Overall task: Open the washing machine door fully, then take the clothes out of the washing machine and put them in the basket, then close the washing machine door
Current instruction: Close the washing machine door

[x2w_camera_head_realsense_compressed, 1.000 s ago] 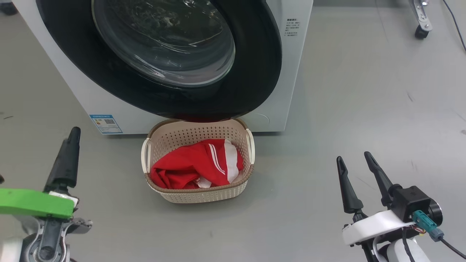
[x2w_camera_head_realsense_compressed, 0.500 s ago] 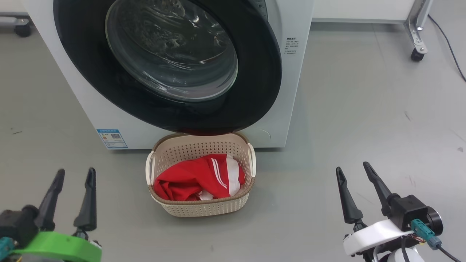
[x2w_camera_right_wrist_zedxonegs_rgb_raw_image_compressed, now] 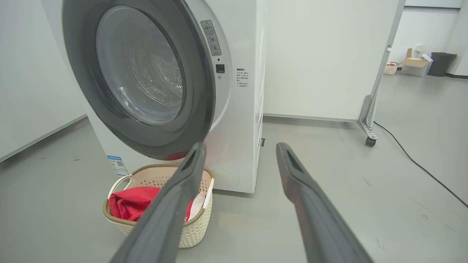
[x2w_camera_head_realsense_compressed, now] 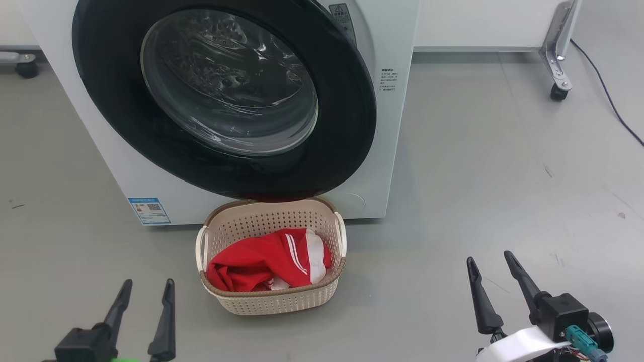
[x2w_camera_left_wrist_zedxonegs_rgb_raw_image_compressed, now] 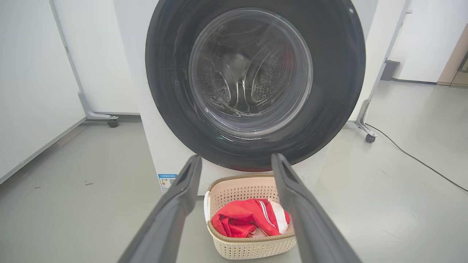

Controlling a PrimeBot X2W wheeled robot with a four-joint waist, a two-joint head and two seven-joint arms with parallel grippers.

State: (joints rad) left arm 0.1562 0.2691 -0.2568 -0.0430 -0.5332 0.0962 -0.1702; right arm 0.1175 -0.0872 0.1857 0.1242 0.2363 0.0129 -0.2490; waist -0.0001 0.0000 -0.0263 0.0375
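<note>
The washing machine [x2w_camera_head_realsense_compressed: 395, 125] stands on the grey floor [x2w_camera_head_realsense_compressed: 503, 201] with its round door [x2w_camera_head_realsense_compressed: 229, 85] standing ajar, off the white front, as far as the right wrist view lets me judge; through the glass bowl the steel perforated drum [x2w_camera_left_wrist_zedxonegs_rgb_raw_image_compressed: 250, 84] is visible. A dull red patch sits at the lowest part of the glossy black rim, and I cannot tell whether it is a reflection or cloth. The basket [x2w_camera_head_realsense_compressed: 274, 304] sits on the floor right in front of the machine, its far rim under the bottom of the door, and the red clothes [x2w_camera_head_realsense_compressed: 261, 261] with white stripes lie bunched inside it. The left gripper [x2w_camera_head_realsense_compressed: 147, 284] hangs low at the near left, its two dark fingers spread apart and holding nothing, near the basket but not touching it. The right gripper [x2w_camera_head_realsense_compressed: 489, 258] hangs at the near right, further from the basket, its fingers likewise apart and empty above the floor. A small blue label [x2w_camera_head_realsense_compressed: 149, 210] is stuck on the machine's lower left front, and a wheeled metal leg [x2w_camera_head_realsense_compressed: 556, 75] with a black cable [x2w_camera_head_realsense_compressed: 609, 95] beside it stands off to the right
</note>
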